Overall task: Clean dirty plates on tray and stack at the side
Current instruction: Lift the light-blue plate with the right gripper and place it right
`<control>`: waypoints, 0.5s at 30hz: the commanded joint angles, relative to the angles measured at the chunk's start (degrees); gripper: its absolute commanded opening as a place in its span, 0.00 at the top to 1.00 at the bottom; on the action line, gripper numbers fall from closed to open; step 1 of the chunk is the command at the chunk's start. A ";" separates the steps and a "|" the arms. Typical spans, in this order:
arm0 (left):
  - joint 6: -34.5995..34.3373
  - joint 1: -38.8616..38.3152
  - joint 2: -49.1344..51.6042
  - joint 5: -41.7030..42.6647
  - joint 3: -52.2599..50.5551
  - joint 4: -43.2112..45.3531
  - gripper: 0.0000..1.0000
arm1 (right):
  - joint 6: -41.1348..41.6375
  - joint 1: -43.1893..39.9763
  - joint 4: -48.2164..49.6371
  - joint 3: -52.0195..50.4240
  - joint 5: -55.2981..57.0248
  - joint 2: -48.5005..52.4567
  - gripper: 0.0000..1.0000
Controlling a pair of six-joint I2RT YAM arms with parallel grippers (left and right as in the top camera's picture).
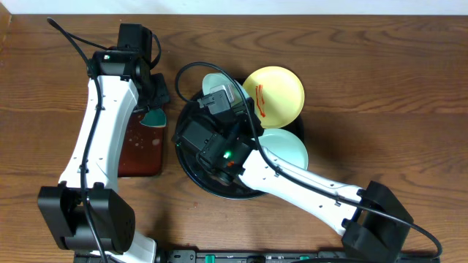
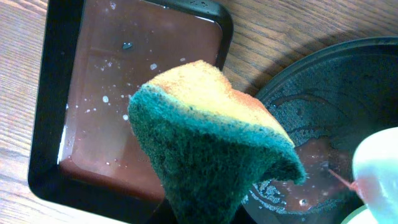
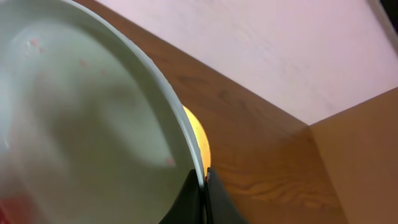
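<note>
My right gripper (image 1: 218, 93) is shut on the rim of a pale mint-blue plate (image 1: 213, 82) and holds it tilted over the round black tray (image 1: 191, 172). In the right wrist view the fingers (image 3: 204, 182) pinch that plate's (image 3: 81, 124) edge, with faint red specks on its face. The yellow plate (image 1: 274, 95), with red sauce streaks, lies at the tray's far right rim. A second mint plate (image 1: 291, 148) lies in the right part of the tray. My left gripper (image 1: 155, 102) is shut on a green and yellow sponge (image 2: 211, 143), hanging between the two trays.
A rectangular black tray (image 1: 139, 146) of brownish water lies left of the round tray, under my left arm; it also shows in the left wrist view (image 2: 124, 93). The round tray (image 2: 311, 118) holds foamy reddish water. Bare wooden table surrounds them.
</note>
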 commanded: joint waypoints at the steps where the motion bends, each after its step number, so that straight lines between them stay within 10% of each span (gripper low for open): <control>1: -0.72 0.09 0.33 -0.92 -0.46 -0.13 0.92 | -0.33 0.52 0.17 -0.02 4.26 -1.77 0.99; 15: -0.70 0.09 0.33 -0.94 -0.46 -0.13 0.92 | 5.49 -7.89 -1.66 -0.04 -37.51 -1.79 0.99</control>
